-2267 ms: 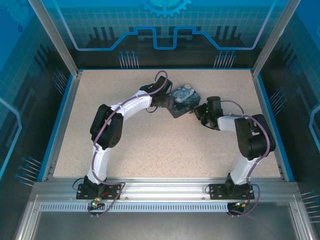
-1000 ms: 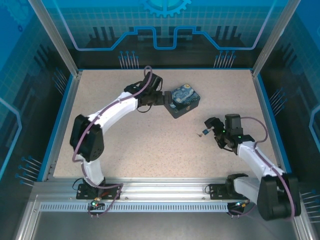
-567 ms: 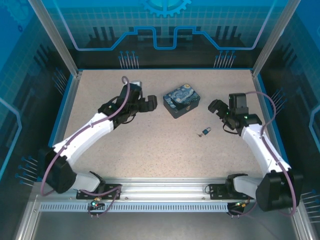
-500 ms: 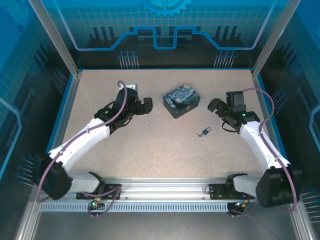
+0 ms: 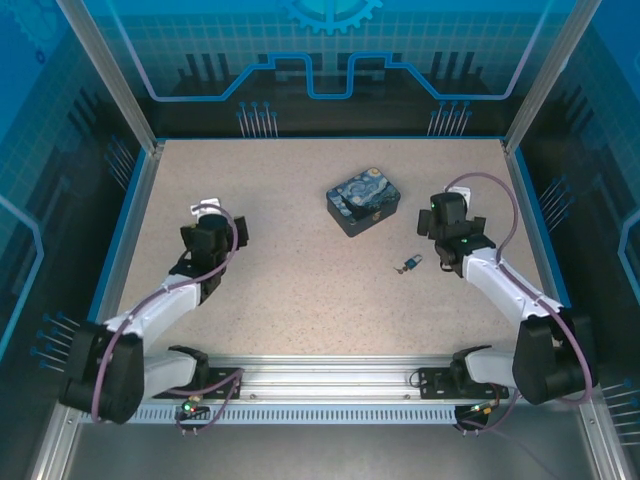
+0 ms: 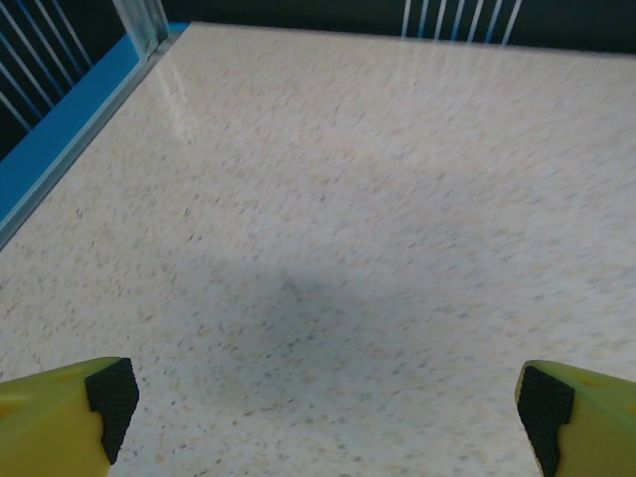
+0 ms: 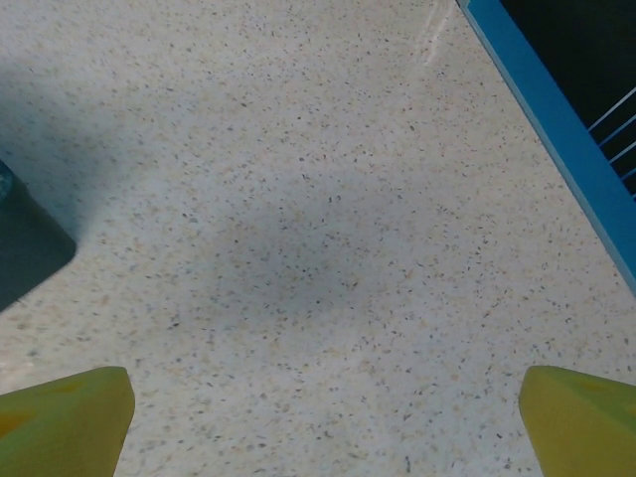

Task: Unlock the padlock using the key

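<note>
Both arms are now pulled back toward the frame sides. L fingers [image 6: 107,399] & R fingers [image 7: 72,409] are spread wide, empty. The padlock [image 5: 412,262] is left on the surface [image 5: 300,280] right of centre, w/ key [image 5: 401,270] at its lower-left. Unlocked or not can't be told.

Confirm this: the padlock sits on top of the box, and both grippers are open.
Wrong place. The top view shows the padlock lying on the table, apart from the box. The left gripper and right gripper are open.

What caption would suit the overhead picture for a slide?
Left pincer and right pincer, both open, flank a small padlock lying near a swirl-printed blue box on the speckled table.
</note>
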Controlling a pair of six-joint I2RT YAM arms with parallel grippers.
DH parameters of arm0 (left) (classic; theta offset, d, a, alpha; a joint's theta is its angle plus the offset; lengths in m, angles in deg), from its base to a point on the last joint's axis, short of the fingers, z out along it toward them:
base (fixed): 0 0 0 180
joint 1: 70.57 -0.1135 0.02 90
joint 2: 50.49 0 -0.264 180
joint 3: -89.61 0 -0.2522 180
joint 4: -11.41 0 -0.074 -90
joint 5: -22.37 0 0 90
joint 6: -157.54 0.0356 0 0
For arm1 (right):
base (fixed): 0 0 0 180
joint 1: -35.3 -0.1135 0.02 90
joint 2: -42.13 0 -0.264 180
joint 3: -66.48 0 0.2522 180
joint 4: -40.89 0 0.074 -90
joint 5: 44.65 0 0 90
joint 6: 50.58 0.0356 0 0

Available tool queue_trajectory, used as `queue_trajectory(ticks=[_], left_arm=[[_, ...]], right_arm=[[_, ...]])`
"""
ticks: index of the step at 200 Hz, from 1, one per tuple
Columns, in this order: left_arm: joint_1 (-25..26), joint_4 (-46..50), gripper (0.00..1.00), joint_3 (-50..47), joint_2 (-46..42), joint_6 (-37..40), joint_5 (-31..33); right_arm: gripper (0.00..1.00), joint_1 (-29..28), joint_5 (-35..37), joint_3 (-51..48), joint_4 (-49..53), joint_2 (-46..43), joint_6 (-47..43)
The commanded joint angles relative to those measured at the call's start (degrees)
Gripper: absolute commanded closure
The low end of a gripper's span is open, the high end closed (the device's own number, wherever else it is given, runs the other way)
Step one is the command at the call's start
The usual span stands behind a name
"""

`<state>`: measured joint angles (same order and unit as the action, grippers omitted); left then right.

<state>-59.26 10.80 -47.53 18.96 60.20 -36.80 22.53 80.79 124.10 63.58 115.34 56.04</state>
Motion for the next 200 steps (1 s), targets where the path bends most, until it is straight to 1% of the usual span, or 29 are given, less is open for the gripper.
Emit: queue_trajectory(ticks=[1, 13, 22, 28, 35, 56, 65, 71, 80, 85, 89, 97, 110, 116, 121, 136, 166, 200], left_arm=[[-2.1, -17.6, 0.01, -4.4, 4.7, 4.5, 0.6], [-2.7, -26.0, 0.01, -7.1, 7.2, 6.3, -1.0], [-3.3, -30.5, 0.01, -8.2, 9.1, 7.1, -2.4], [-3.5, -31.3, 0.01, -8.1, 9.8, 7.3, -3.2], [-3.9, -32.5, 0.01, -8.1, 10.5, 8.2, -5.5], [-5.7, -36.6, 0.01, -8.6, 14.1, 8.1, -10.5], [-6.2, -41.3, 0.01, -10.0, 16.1, 7.8, -11.6], [-6.4, -43.4, 0.01, -10.5, 17.5, 7.7, -11.7], [-6.4, -44.4, 0.01, -10.3, 19.3, 8.0, -12.5], [-6.4, -45.1, 0.01, -9.9, 20.3, 8.9, -13.3], [-6.4, -43.9, 0.01, -9.4, 20.3, 8.9, -13.8], [-7.6, -40.8, 0.01, -8.7, 19.3, 7.7, -16.0], [-8.6, -39.6, 0.01, -7.9, 19.6, 7.2, -18.1], [-9.1, -38.6, 0.01, -7.5, 19.3, 6.9, -19.5], [-9.6, -38.7, 0.01, -7.4, 19.5, 6.8, -20.4], [-10.0, -38.1, 0.01, -7.2, 19.4, 6.6, -21.3], [-10.3, -37.7, 0.01, -6.9, 19.5, 6.4, -21.8], [-10.4, -37.7, 0.01, -7.0, 19.6, 6.4, -22.0]], right_arm=[[0.00, -0.3, 2.3, -3.3, -11.4, 2.0, -6.9], [0.00, -0.1, 1.7, -5.0, -15.5, 3.2, -8.9], [0.00, 0.4, 0.2, -6.8, -19.7, 3.9, -10.7], [0.00, 0.8, -1.0, -8.0, -22.0, 4.2, -11.3], [0.00, 1.3, -2.6, -9.1, -24.0, 4.3, -11.7], [0.00, 2.6, -7.9, -15.3, -37.7, 4.7, -13.4], [0.00, 2.9, -9.9, -17.1, -42.0, 5.5, -14.9], [0.00, 2.9, -10.8, -17.5, -42.8, 5.4, -15.3], [0.00, 3.3, -14.1, -20.3, -50.1, 5.7, -17.2], [0.00, 3.8, -15.6, -21.1, -51.1, 6.2, -17.2], [0.00, 4.3, -16.7, -21.5, -52.0, 7.0, -17.0], [0.00, 5.1, -19.1, -23.3, -57.3, 9.0, -16.8], [0.00, 5.2, -21.2, -24.1, -62.4, 13.0, -18.2], [0.00, 5.2, -21.7, -22.4, -59.6, 13.3, -18.4], [0.00, 6.0, -24.2, -20.7, -54.9, 12.7, -17.8], [0.00, 10.0, -30.9, -19.4, -52.2, 12.8, -15.8], [0.00, 9.1, -29.2, -19.5, -53.1, 13.0, -16.3], [0.00, 8.7, -29.4, -19.3, -52.6, 13.0, -16.8]])
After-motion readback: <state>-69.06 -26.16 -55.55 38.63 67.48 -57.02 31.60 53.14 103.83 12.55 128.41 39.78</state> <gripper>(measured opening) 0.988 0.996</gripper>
